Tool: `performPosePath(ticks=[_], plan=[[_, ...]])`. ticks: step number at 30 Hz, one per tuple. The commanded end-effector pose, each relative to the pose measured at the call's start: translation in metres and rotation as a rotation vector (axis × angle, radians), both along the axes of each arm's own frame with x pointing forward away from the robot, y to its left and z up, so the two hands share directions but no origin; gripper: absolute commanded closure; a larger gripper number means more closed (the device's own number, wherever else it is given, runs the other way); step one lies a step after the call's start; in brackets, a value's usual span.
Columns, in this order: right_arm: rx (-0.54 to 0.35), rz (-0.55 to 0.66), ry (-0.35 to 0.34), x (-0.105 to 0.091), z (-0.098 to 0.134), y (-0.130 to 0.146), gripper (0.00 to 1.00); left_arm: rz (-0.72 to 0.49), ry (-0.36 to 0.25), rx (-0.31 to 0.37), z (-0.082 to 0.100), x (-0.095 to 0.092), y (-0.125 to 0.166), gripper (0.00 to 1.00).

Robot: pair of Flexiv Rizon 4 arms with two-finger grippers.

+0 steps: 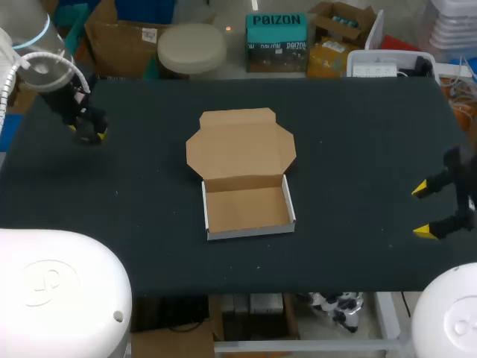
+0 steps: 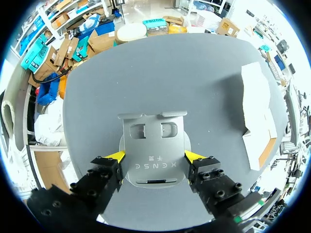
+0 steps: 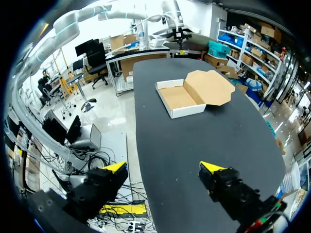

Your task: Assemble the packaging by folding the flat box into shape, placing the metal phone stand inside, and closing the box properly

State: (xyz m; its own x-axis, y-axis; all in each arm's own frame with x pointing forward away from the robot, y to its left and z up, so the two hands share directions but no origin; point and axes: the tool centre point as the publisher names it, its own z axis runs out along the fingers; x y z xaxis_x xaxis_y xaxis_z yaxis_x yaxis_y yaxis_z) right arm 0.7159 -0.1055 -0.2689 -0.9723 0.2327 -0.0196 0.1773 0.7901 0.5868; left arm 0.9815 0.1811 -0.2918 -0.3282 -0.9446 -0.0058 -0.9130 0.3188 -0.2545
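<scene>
gripper on the left (image 2: 155,156) clasps the metal phone stand (image 2: 153,138); right gripper (image 3: 164,168) gapes wide, empty.

The head camera sits high behind the robot and looks down on the whole table (image 1: 358,224), from far enough to take in every edge. The left wrist camera faces almost straight down, close above the stand (image 2: 153,145). The right wrist camera hangs at the table's right edge and looks across it from a distance. All three views share the open box (image 1: 246,209).
</scene>
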Motion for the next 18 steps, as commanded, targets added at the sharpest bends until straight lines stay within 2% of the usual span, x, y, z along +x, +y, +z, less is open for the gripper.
performPosePath(ticks=[1,9,18], plan=[[-0.015,-0.006,0.002,0.01,-0.016,0.006,0.0,0.001,-0.002,0.022,0.006,-0.01,-0.013,1.0],[-0.017,-0.01,0.002,0.014,-0.024,0.011,0.0,-0.042,0.008,0.057,0.004,-0.023,-0.038,1.0],[-0.017,-0.01,0.002,0.014,-0.024,0.011,0.0,-0.085,0.003,0.047,0.015,-0.028,-0.062,1.0]])
